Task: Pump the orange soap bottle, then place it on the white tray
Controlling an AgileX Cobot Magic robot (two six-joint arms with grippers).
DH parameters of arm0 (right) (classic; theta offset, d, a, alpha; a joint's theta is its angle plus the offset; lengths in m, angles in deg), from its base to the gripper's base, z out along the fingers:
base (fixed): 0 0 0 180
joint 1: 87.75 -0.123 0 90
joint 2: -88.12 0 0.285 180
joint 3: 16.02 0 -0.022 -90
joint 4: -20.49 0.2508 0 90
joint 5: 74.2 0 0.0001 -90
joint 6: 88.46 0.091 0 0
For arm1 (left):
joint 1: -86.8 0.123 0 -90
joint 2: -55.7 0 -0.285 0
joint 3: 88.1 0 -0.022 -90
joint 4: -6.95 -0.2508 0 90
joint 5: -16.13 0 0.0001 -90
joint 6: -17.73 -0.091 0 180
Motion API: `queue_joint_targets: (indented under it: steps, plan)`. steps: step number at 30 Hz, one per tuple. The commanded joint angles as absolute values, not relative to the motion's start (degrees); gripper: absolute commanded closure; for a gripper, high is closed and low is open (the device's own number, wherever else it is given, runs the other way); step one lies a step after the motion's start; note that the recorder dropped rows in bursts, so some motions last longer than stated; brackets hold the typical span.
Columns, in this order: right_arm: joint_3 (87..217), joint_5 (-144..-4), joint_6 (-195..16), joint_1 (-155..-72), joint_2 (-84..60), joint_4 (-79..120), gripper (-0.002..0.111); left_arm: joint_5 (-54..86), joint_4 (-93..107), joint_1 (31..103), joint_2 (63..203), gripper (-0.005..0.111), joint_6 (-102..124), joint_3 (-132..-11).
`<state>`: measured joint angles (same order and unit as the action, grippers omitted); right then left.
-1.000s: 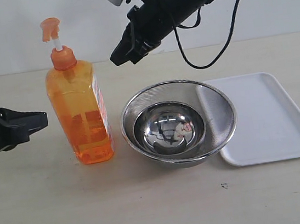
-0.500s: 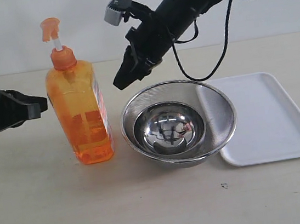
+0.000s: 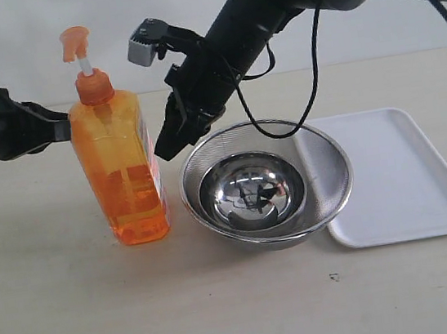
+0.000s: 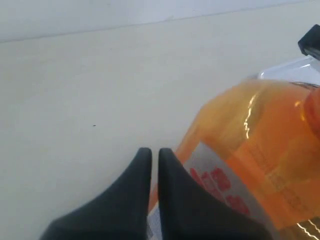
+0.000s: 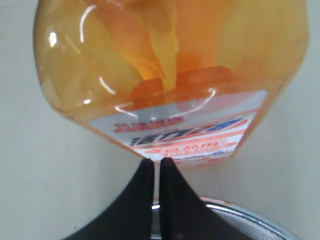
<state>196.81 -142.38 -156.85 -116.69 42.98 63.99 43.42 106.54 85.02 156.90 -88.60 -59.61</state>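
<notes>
1. The table carries everything. Its far corners and the bases of both arms are cut off from view.
2. The white tray lies bare on the right, well apart from the bottle, probably kept free as the drop spot. Its left edge is hidden behind the mesh bowl, and I cannot tell whether the two touch.
3. The mesh bowl holds a smaller steel bowl and stands between the bottle and the tray, so the carry will likely have to go over or around it.
4. The orange soap bottle stands upright on the left of the table, just beside the mesh bowl and not yet on the tray.
5. The right gripper has its jaws pinched together and holds nothing. It points at the bottle's labelled side, close to it, but contact is unclear.
6. The left gripper is likewise pressed closed and empty, at the bottle's shoulder, perhaps to steady it. The bottle hides its tip.
7. The pump head stands raised on its stem with nothing on it.
</notes>
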Motion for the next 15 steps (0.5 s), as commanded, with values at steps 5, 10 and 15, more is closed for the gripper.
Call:
queue_joint_targets:
  steps: [5, 10, 15]
  plan:
    - [197.11, -140.09, -156.44, -119.70, 42.88, 63.31, 0.108, 44.19, 106.90, 84.92, 157.47, 0.102, -89.82, -60.24]
    - [197.11, -140.09, -155.88, -120.85, 42.88, 63.11, 0.108, 45.37, 106.90, 84.92, 157.47, 0.102, -90.20, -60.24]
    - [197.11, -140.09, -154.99, -121.07, 42.88, 63.16, 0.108, 46.77, 106.90, 84.92, 157.61, 0.102, -91.36, -60.72]
